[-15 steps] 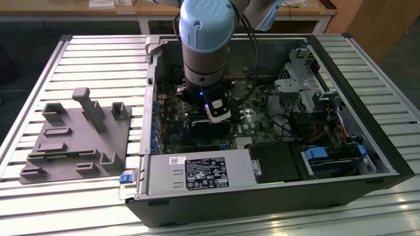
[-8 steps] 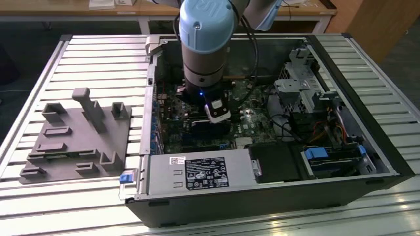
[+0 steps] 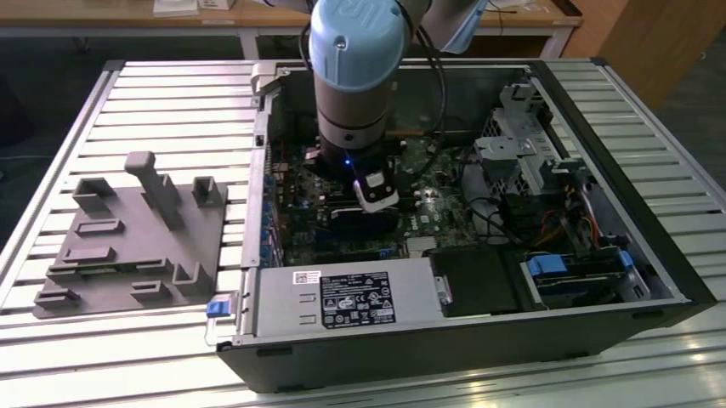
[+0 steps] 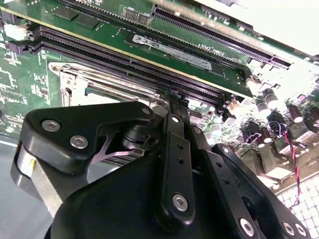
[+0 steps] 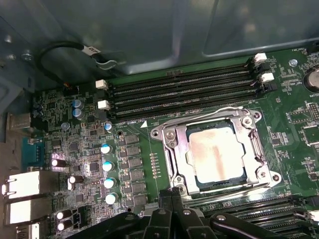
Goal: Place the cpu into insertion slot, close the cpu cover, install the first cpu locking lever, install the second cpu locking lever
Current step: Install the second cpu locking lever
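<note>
In the first wrist view the cpu (image 5: 217, 154), a silvery square chip with a coppery sheen, lies flat in the insertion slot (image 5: 219, 183), whose dark rim shows around it. The grey metal cpu cover (image 5: 180, 158) lies down over the chip's edges. A wire locking lever (image 5: 199, 116) runs along the side by the memory slots and another (image 5: 260, 145) along the opposite side. My gripper (image 5: 172, 193) is shut, its black fingertips together at the socket's near corner. In the second wrist view the gripper (image 4: 174, 97) touches the cover's (image 4: 75, 82) edge. In the exterior view the gripper (image 3: 377, 197) hangs over the motherboard.
The open computer case (image 3: 635, 255) lies on a slatted table. A power supply (image 3: 340, 297) and drive bays (image 3: 567, 272) sit at the near side. A grey fixture block (image 3: 125, 246) stands at the exterior view's left. Memory slots (image 5: 184, 92) and capacitors (image 5: 107, 164) flank the socket.
</note>
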Action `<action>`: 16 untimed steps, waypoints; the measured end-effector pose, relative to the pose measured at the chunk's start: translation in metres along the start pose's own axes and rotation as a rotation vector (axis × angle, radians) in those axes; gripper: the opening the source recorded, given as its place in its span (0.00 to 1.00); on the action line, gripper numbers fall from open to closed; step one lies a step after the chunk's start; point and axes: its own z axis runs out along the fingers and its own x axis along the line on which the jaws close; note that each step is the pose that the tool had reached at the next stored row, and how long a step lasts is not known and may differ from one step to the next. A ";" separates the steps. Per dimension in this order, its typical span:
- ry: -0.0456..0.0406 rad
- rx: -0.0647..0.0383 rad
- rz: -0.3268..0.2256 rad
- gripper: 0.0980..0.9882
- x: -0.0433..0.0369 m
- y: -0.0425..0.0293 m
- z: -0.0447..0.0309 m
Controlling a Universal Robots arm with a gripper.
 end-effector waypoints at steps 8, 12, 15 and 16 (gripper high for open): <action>-0.0007 0.000 0.000 0.01 0.0001 0.0009 -0.0030; -0.0004 -0.001 0.000 0.01 0.0001 0.0005 -0.0017; -0.0004 -0.003 0.000 0.01 0.0000 0.0000 0.0003; -0.0003 -0.003 0.000 0.01 0.0000 -0.0001 0.0007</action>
